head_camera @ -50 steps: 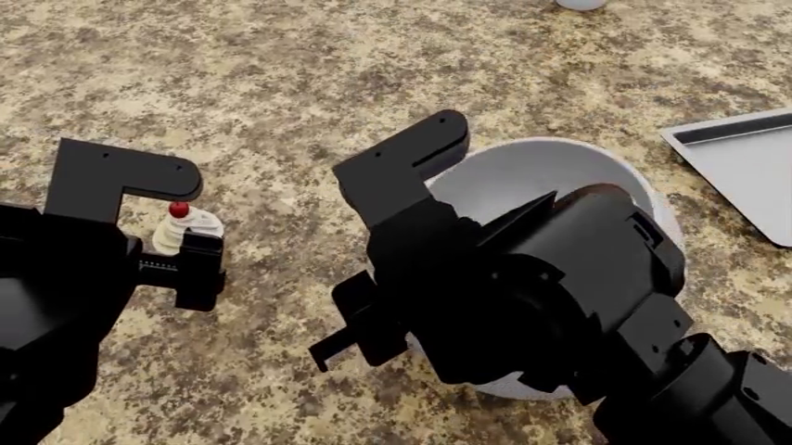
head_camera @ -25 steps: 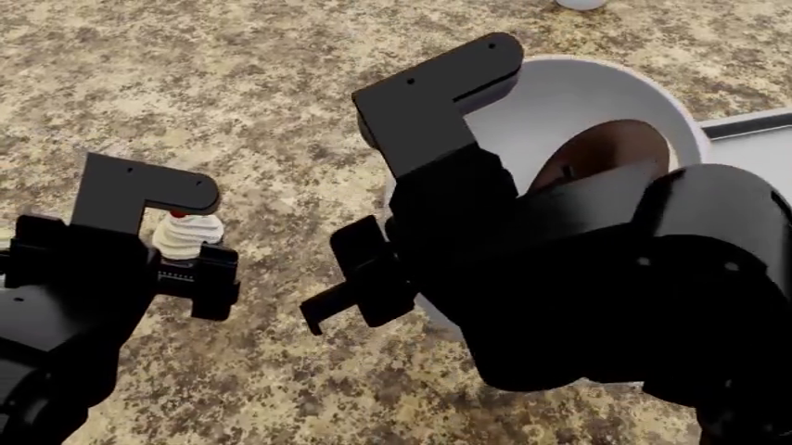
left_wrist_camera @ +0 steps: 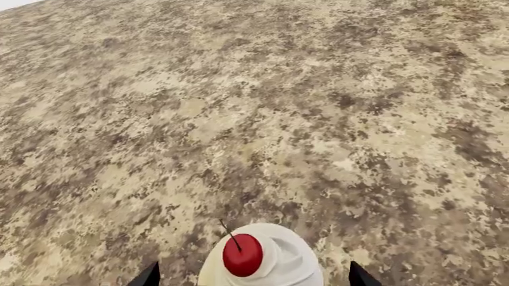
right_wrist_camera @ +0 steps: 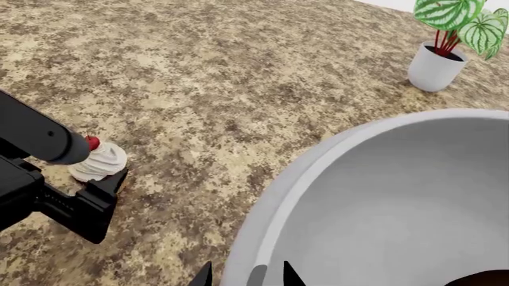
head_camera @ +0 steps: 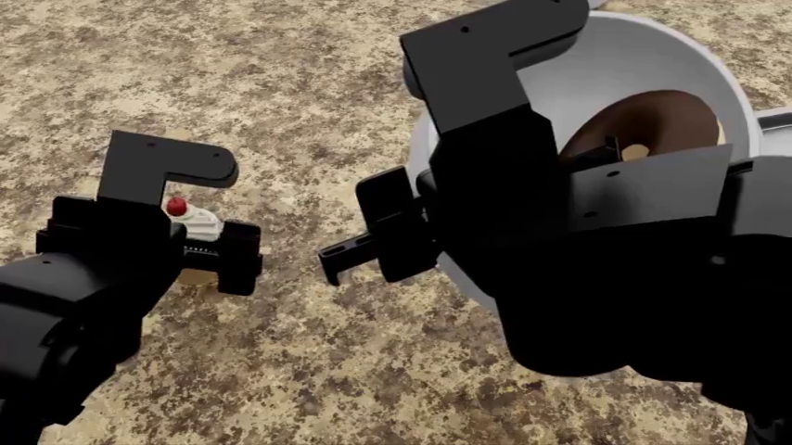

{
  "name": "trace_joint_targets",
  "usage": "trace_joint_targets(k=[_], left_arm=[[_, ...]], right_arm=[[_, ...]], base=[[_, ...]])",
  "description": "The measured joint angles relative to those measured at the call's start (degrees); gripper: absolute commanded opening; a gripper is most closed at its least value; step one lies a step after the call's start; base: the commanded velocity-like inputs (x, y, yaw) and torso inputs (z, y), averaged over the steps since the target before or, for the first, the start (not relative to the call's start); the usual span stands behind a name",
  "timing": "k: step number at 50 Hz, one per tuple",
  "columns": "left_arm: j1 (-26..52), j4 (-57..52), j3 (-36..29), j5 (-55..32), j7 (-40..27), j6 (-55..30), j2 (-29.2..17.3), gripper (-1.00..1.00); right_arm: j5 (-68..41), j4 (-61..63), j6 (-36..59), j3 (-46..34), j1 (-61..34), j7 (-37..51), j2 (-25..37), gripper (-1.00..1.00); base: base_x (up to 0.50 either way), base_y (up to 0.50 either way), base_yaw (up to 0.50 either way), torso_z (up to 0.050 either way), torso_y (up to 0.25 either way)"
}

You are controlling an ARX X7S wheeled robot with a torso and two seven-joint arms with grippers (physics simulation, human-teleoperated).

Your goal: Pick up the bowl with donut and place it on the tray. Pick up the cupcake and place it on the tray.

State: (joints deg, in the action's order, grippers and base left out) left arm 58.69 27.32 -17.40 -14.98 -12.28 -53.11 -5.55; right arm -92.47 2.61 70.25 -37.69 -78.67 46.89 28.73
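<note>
In the head view the right end effector (head_camera: pixel 427 236) fills the near foreground, clamped on the rim of the bowl (head_camera: pixel 644 56); the right wrist view shows its two fingertips (right_wrist_camera: pixel 208 275) pinching the white wall from either side. The bowl is tipped, its wide mouth turned up and toward the camera rather than level, and it hides most of what lies behind it. Inside it the donut (head_camera: pixel 644 125) stands nearly on edge against the inner wall, its dark chocolate icing facing the camera and its hole showing pale; its ring axis points roughly out of the bowl's mouth.

To the left, the left end effector (head_camera: pixel 185 232) has its fingers on either side of the cupcake (head_camera: pixel 192 218). The fingers sit narrow about the cupcake, though whether they press on it cannot be told. The cupcake stands upright, cherry uppermost with its thin stem pointing up, swirled white frosting below; the wrapper is mostly hidden.

Beyond the bowl, a sliver of the grey tray (head_camera: pixel 777 119) shows at the right edge of the head view. Farther off on the speckled stone bench (right_wrist_camera: pixel 199 71), a potted plant (right_wrist_camera: pixel 449 36) with striped green leaves stands in a white pot.

No writing or labels are legible anywhere.
</note>
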Motion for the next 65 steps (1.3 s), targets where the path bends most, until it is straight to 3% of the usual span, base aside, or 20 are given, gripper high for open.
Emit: trace_joint_targets(k=[7,17,18,34,42,55,65], left_arm=[[1.27,4.86,-0.04,-1.09,1.75,2.44,0.96,1.00],[5.38,20.32,0.64,-1.47,1.85,8.97,2.22,1.00],[5.83,22.00,0.64,-1.39,1.71,9.79,2.30,-1.00],[9.54,32.63,0.11,-1.14,0.90,16.03,2.95,-1.00],[0.85,9.04,3.55,8.97,1.96,5.02,3.15,-1.00],[-6.79,-25.49,4.62,14.76,1.36,-11.57,1.58,-1.00],[-9.49,-40.62,4.89,15.72,0.90,-19.24,0.58,-1.00]], right_arm=[[1.30,-0.35,-0.95,-0.28,0.44,-1.34,0.29,-1.00],[1.68,-0.01,-1.72,-0.27,0.81,-1.63,0.61,-1.00],[1.74,0.00,-1.80,-0.28,0.84,-1.68,0.61,-1.00],[2.25,0.32,-2.72,-0.53,1.11,-2.16,0.67,-1.00],[2.78,1.91,-3.40,-0.39,1.44,-1.85,1.43,-1.00],[3.70,3.48,-4.76,-0.11,2.21,-1.44,2.35,-1.00],[3.98,4.45,-5.60,0.14,2.92,-1.25,3.03,-1.00]], base=[[0.00,0.00,0.00,0.000,0.000],[0.00,0.00,0.00,0.000,0.001],[0.00,0.00,0.00,0.000,0.000],[0.00,0.00,0.00,0.000,0.000],[0.00,0.00,0.00,0.000,0.000],[0.00,0.00,0.00,0.000,0.001],[-0.01,-0.05,0.00,0.000,0.001]])
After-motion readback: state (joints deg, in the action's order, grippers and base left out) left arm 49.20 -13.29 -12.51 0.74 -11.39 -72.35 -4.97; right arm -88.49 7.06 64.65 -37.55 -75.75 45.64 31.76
